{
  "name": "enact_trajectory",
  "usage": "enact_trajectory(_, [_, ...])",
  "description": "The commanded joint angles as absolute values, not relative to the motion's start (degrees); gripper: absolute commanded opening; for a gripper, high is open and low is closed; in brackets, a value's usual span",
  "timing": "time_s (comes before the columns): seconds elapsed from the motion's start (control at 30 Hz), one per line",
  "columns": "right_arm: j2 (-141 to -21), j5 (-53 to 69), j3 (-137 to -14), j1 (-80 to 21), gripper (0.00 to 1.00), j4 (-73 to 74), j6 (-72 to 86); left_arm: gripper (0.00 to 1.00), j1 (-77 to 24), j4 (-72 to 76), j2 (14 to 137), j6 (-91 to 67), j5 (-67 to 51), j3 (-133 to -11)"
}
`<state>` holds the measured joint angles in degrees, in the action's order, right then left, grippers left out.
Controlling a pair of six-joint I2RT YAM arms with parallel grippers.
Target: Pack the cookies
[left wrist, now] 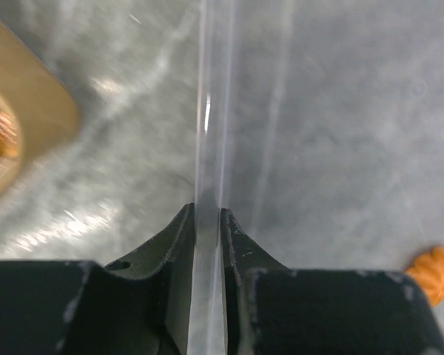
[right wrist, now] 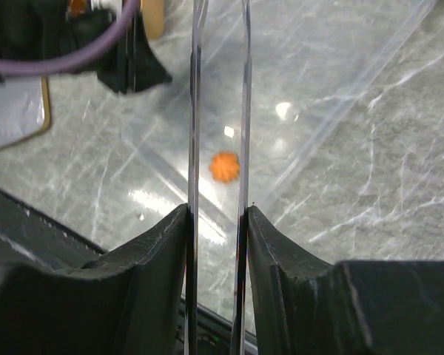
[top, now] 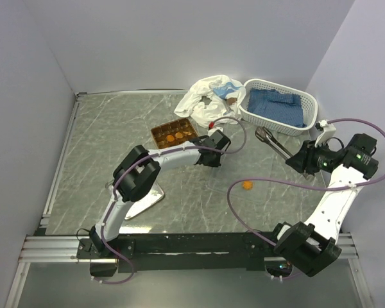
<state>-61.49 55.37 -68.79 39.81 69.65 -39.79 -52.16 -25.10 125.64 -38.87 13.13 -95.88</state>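
Observation:
One scalloped orange cookie (top: 247,185) lies on the marble table between the arms; it also shows in the left wrist view (left wrist: 435,272) and the right wrist view (right wrist: 224,166). More cookies (top: 174,136) sit in the square golden divided tin (top: 160,130), whose corner shows in the left wrist view (left wrist: 37,118). My left gripper (top: 213,153) (left wrist: 207,214) is shut on the edge of a clear plastic piece (left wrist: 211,111). My right gripper (top: 296,162) (right wrist: 217,211) is shut on metal tongs.
A white basket (top: 256,86) with blue cloth stands at the back right. A crumpled white bag (top: 205,96) lies behind the tin. Metal tongs (top: 273,142) are held in the right gripper. A shiny flat lid (top: 144,202) lies by the left arm.

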Motion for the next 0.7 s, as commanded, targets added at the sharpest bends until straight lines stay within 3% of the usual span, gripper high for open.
enact_trajectory(0.0, [-63.2, 54.1, -72.3, 40.3, 0.43, 75.2, -48.0, 0.13, -50.3, -26.6, 127.2, -36.9, 16.0, -99.8])
enact_trajectory(0.13, [-64.5, 48.5, -71.7, 40.1, 0.43, 77.3, -54.6, 0.14, -49.9, -26.5, 126.9, -36.7, 15.6, -100.4])
enact_trajectory(0.47, [-62.0, 37.1, -65.1, 34.5, 0.43, 76.7, -67.0, 0.56, -50.0, -23.0, 117.7, -38.1, 11.3, -93.3])
enact_trajectory(0.67, [-57.5, 31.3, -60.4, 26.5, 0.44, 74.6, -68.9, 0.66, -50.0, -21.7, 110.1, -38.5, 9.3, -89.9])
